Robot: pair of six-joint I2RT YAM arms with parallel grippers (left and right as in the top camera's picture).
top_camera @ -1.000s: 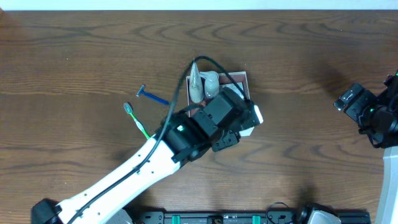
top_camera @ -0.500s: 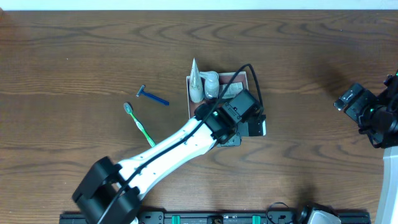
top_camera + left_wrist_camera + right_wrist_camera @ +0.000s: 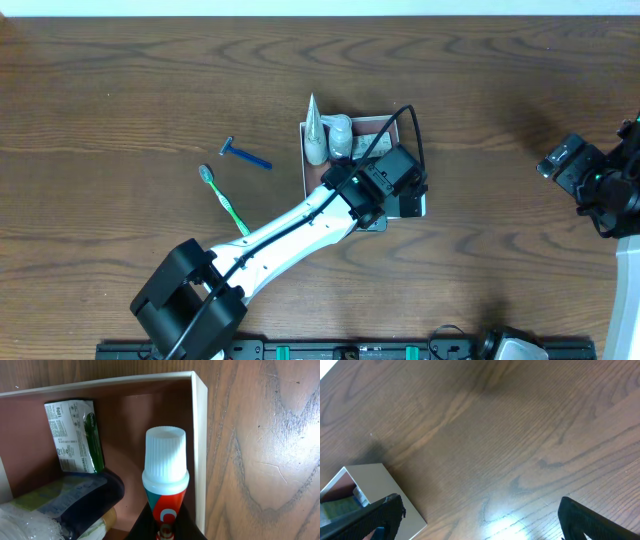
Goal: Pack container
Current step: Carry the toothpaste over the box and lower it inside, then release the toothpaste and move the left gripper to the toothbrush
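While the left gripper (image 3: 165, 530) is clamped on a toothpaste tube (image 3: 166, 485), the tube's white cap points into the container (image 3: 199, 435), close beside one wall. A green-white packet (image 3: 75, 435) and a dark bottle (image 3: 85, 497) lie inside. The container sits mid-table (image 3: 120, 80), with a blue razor (image 3: 246, 155) and a green toothbrush (image 3: 222, 198) to its left. At the right edge, the right gripper (image 3: 480, 525) hangs with its jaws wide apart.

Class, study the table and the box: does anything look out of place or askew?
Yes. A white pointed tube seems to stick out past the far-left corner of the container rather than lying inside. A blue razor and a green toothbrush lie loose on the table, outside it. Nothing looks spilled or damaged.
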